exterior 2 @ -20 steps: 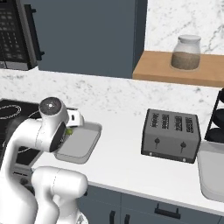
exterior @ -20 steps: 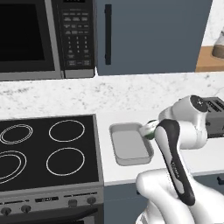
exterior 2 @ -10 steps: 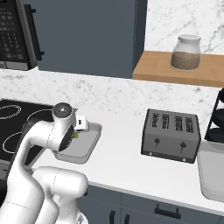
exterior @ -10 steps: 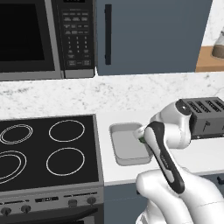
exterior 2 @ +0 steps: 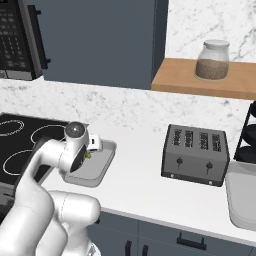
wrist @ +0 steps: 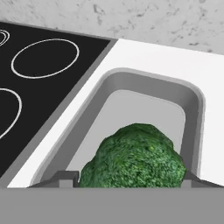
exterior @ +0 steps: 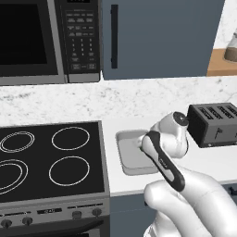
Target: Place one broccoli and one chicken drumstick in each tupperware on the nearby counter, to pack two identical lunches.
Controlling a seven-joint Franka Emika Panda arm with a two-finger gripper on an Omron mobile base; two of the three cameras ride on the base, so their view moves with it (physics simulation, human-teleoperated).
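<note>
A: Where the hand view looks down past the gripper (wrist: 131,181), we see a broccoli (wrist: 135,159) filling the bottom centre, its bumpy head sitting between the two fingertips (wrist: 65,178), which clamp it from either side. So the fingers are closed on the broccoli.

B: And below it we have a tupperware (wrist: 192,98), running from lower left to upper right in that view. The broccoli hangs over its near end, inside the line of the rim; whether it touches the floor we cannot tell.

A: The far half of the tupperware floor is bare. Its left rim lies just beside the stovetop (wrist: 39,83) edge, with a narrow white strip of counter (wrist: 148,54) between them.

B: In the right base view we find the gripper (exterior 2: 90,150) at centre left, over the left part of the tupperware (exterior 2: 102,167), a speck of green broccoli (exterior 2: 88,154) showing at the hand.

A: Right of it there is a wide bare stretch of counter (exterior 2: 140,175) before the toaster (exterior 2: 196,154), and a second tupperware (exterior 2: 242,197) at the right edge.

B: In the left base view the arm covers the tupperware's (exterior: 127,155) right side; the toaster (exterior: 215,122) stands well apart at the right.
</note>
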